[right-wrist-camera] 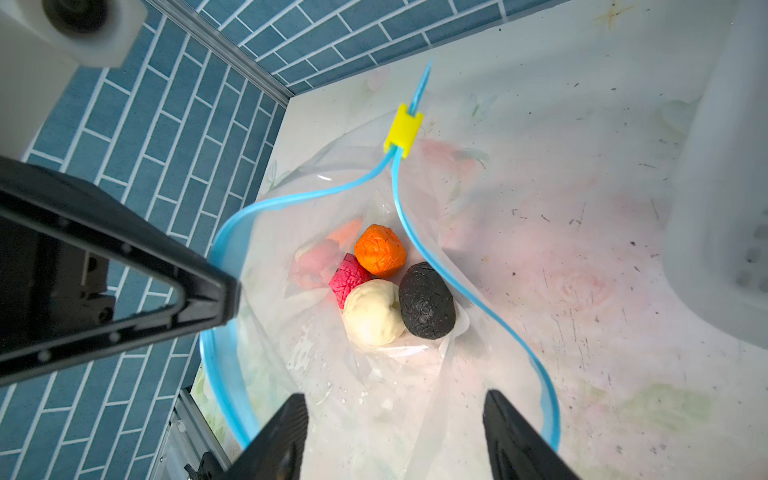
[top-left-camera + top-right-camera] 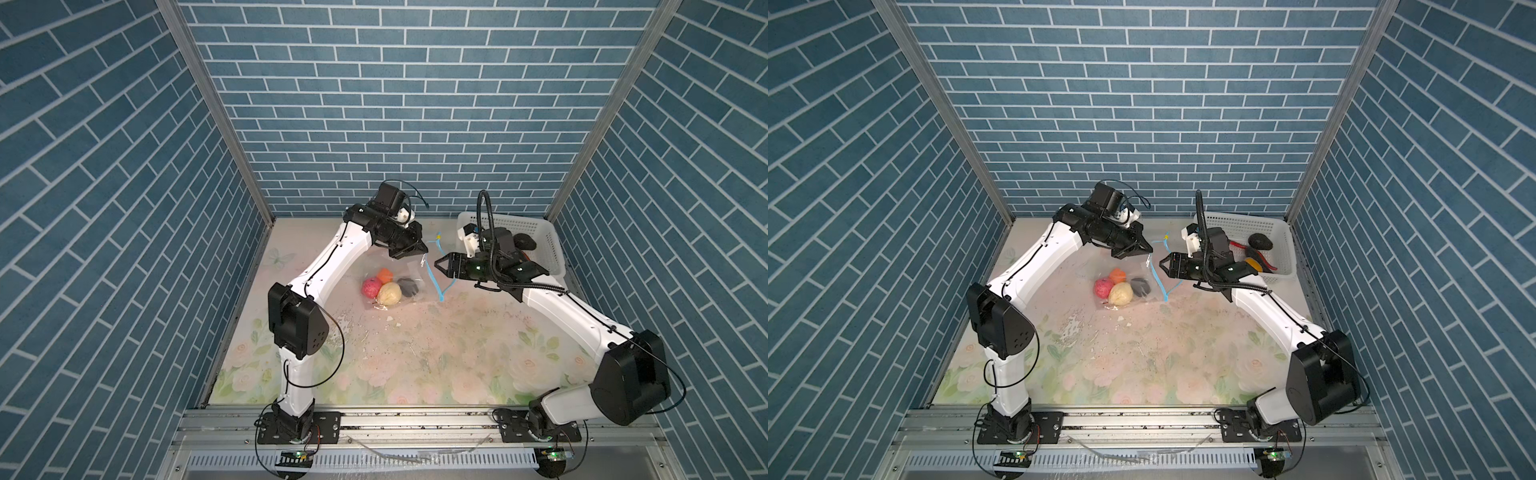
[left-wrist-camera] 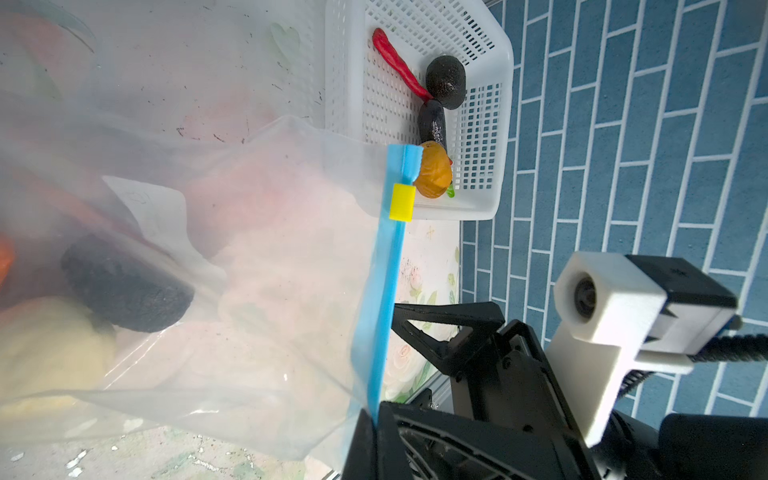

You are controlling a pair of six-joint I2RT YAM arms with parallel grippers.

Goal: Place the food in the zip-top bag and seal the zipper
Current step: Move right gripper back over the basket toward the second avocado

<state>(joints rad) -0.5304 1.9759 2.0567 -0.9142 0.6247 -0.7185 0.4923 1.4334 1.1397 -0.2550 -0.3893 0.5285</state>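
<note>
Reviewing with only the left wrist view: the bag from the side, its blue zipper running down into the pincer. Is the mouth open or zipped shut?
Observer: Open. In the right wrist view the zipper has its two blue tracks spread into a wide loop, meeting only at the yellow slider.
Reviewer: What is inside?
Observer: Four toy foods: an orange piece, a pink piece, a cream piece and a black lump.
Reviewer: And the other arm?
Observer: The right pincer faces the mouth, jaws apart, nothing between them.
</note>
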